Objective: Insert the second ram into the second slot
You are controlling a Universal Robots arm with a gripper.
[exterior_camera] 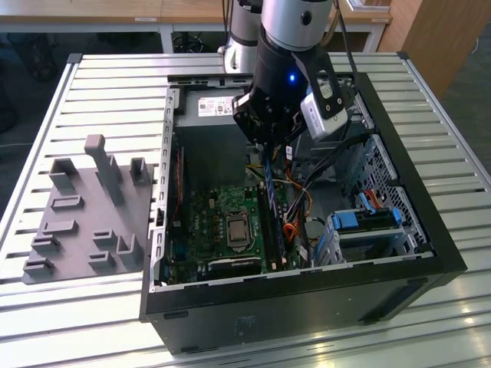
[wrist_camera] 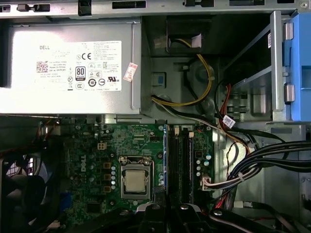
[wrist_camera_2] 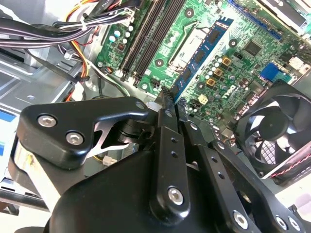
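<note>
Fingers [wrist_camera_2: 167, 141] clamped on the blue memory stick [wrist_camera_2: 199, 56] | stick held over the green board [exterior_camera: 207, 222] inside the open computer case [exterior_camera: 418, 222], near the black slots [wrist_camera: 184, 162] | second wrist view: its dark chips | exterior view: grey rack [exterior_camera: 84, 218] on counter [exterior_camera: 77, 322], exterior view's left.

Exterior view high, looking down on pincer [exterior_camera: 267, 153] and open case [exterior_camera: 268, 314], both wrist views close behind pincer, sharing motherboard [wrist_camera_2: 238, 68] [wrist_camera: 92, 145] beneath it.

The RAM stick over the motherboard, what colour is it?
The second ram is blue with dark chips, clearest in the second wrist view.
</note>
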